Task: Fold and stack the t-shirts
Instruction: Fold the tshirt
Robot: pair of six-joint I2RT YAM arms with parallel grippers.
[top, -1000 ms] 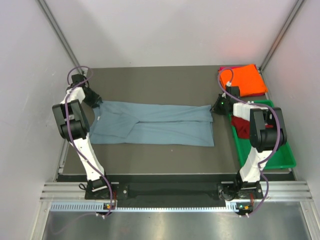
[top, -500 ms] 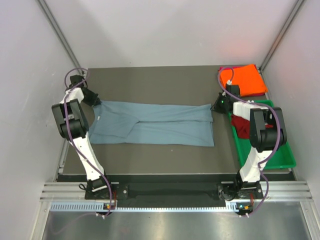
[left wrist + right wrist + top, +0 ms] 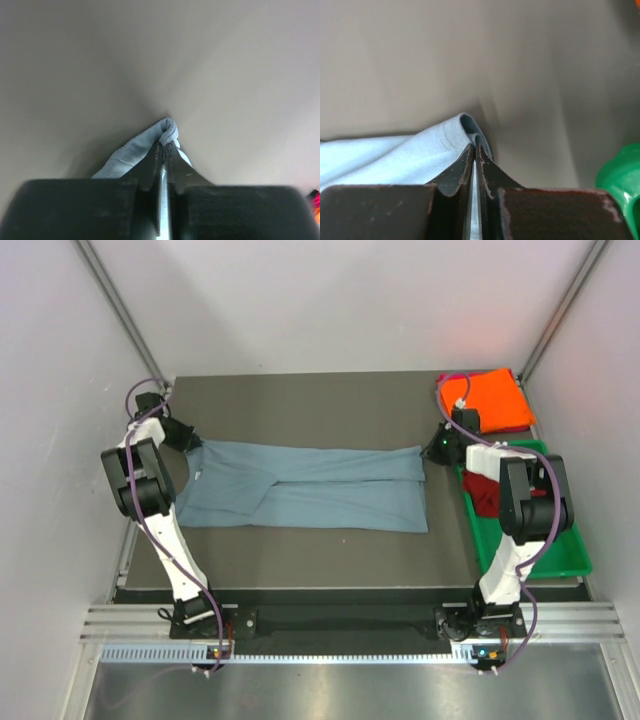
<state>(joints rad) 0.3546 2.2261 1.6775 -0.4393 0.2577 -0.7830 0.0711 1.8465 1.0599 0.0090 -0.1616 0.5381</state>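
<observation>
Top external view, left to right. At far left, left gripper (image 3: 192, 443) low over the table (image 3: 300, 400), pinched tight on the far left corner of the blue-grey shirt (image 3: 310, 488); in the left wrist view, a bunched nub of blue cloth nipped between the tips.

Lies flat as a long folded strip, long axis running straight across from one gripper to the other; spreads toward the near edge from both pairs of fingers.

At the right end, right gripper (image 3: 432, 452), likewise clamped on the far right corner. One arm per end, neither nearer. Probably calls for both corners carried together.

Far right, rear: orange shirt (image 3: 492, 400) folded atop pink shirt (image 3: 443, 378). In front, green tray (image 3: 545, 560) holding dark red shirt (image 3: 485, 492), crumpled.
</observation>
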